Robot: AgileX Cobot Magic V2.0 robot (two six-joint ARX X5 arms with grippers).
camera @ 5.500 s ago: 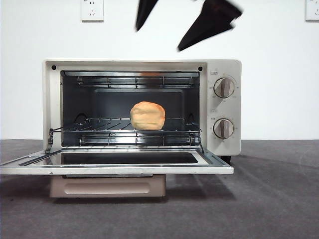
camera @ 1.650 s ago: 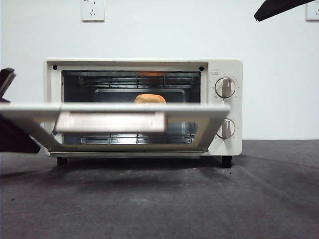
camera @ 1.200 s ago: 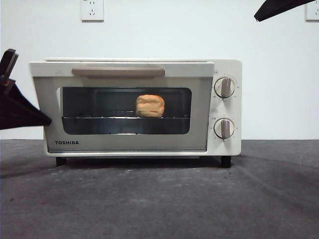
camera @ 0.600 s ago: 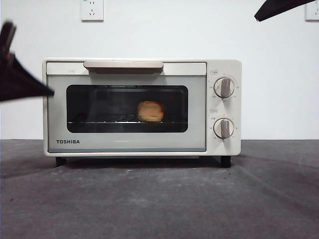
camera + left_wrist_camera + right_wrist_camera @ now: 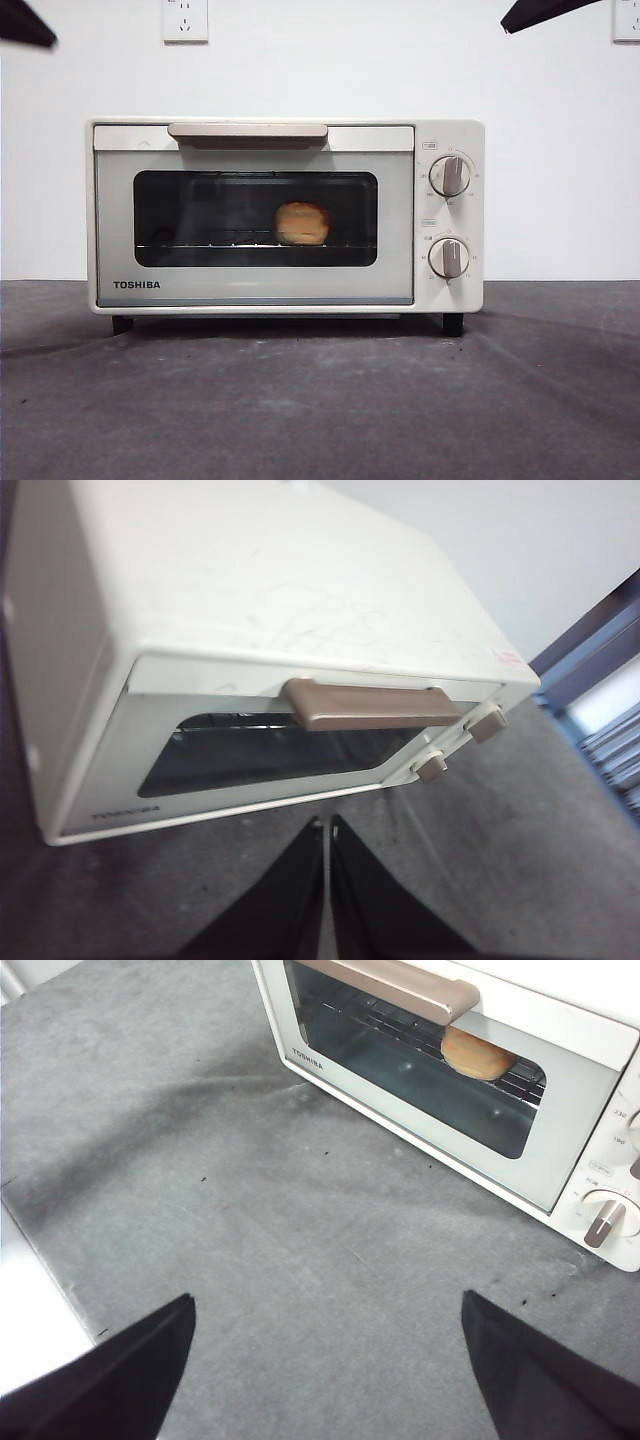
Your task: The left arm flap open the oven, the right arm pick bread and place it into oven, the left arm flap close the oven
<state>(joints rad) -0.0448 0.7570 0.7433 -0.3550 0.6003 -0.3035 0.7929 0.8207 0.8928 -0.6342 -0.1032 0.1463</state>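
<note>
The left arm's black wedge-shaped hand [image 5: 326, 880], jaws pressed together and empty, hangs above the dark grey felt-like surface [image 5: 320, 400] in front of the cream-white boxy TOSHIBA toaster oven [image 5: 285, 215]; the right arm's black hand [image 5: 325, 1360], jaws spread wide and empty, hangs over the same surface. The oven's door is closed, and the golden-orange lumpy bread loaf [image 5: 302, 222] sits on the wire rack behind the dark glass, dimmed. Behind stands a white wall with two sockets, one [image 5: 185, 18] cut off at the top.
</note>
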